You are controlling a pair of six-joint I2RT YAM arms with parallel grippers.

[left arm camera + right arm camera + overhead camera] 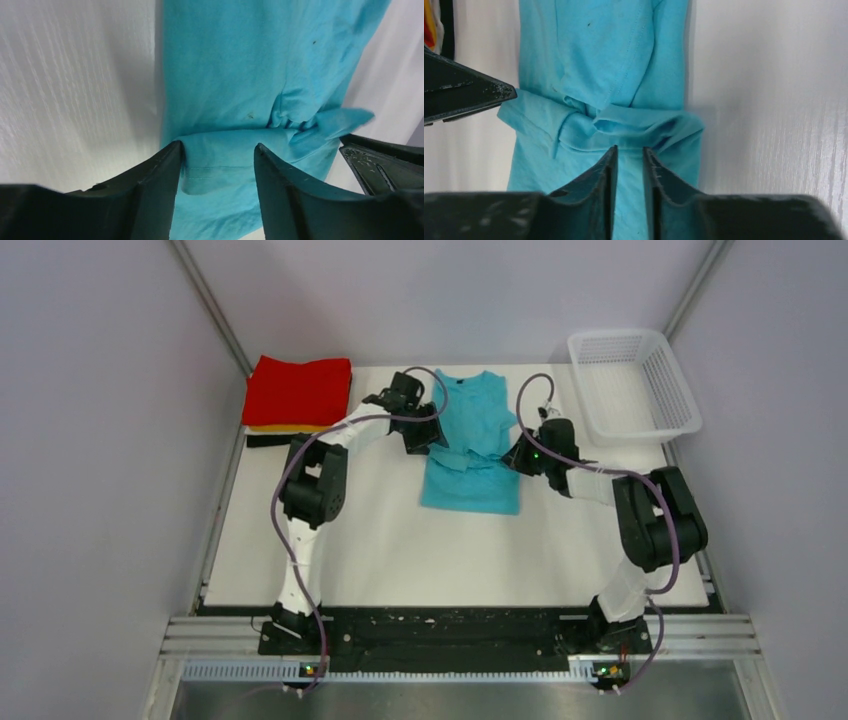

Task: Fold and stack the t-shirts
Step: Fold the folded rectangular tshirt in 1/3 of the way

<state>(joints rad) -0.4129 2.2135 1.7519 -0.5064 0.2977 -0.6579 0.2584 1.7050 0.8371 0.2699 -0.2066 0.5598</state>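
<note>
The turquoise t-shirt [470, 455] lies flat mid-table, collar to the far side, its sides and sleeves folded inward. My left gripper [422, 437] is at its left edge; in the left wrist view [217, 152] its jaws stand wide open over a folded sleeve hem [220, 165]. My right gripper [516, 454] is at its right edge; in the right wrist view [629, 150] its jaws are a narrow gap apart, with the tips at the hem of the bunched sleeve [644, 125] and no cloth seen pinched. A red t-shirt [298, 390] tops a folded stack at the back left, with orange [268, 428] and black [268, 441] edges below it.
A white mesh basket [633, 385] stands at the back right corner. Grey walls close in the table on three sides. The left gripper's finger [469, 95] shows at the left of the right wrist view, close to the shirt.
</note>
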